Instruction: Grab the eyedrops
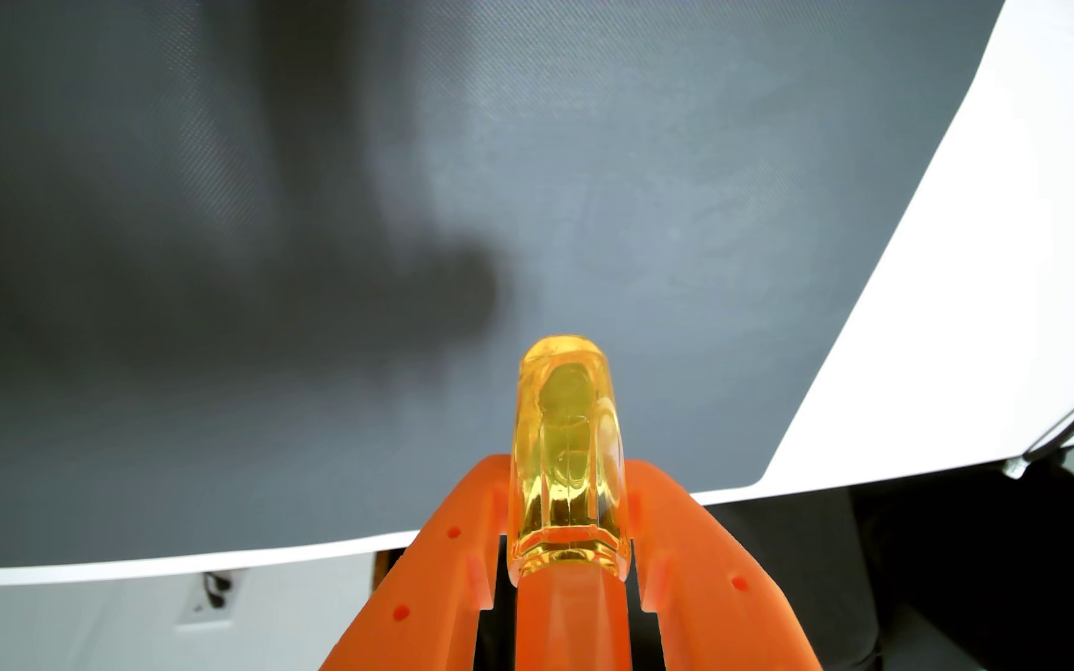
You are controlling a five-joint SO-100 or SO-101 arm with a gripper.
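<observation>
The gripper (567,490) has its orange fingers (457,561) closed against the yellow eyedrops (565,451), holding the bottle above the grey mat (650,193); the grab looks done, with only keeping hold left

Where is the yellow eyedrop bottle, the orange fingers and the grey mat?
eyedrop bottle (565,445): wrist view, clear yellow body.
fingers (457,548): wrist view, left orange finger's face.
grey mat (650,193): wrist view, bare middle.
</observation>
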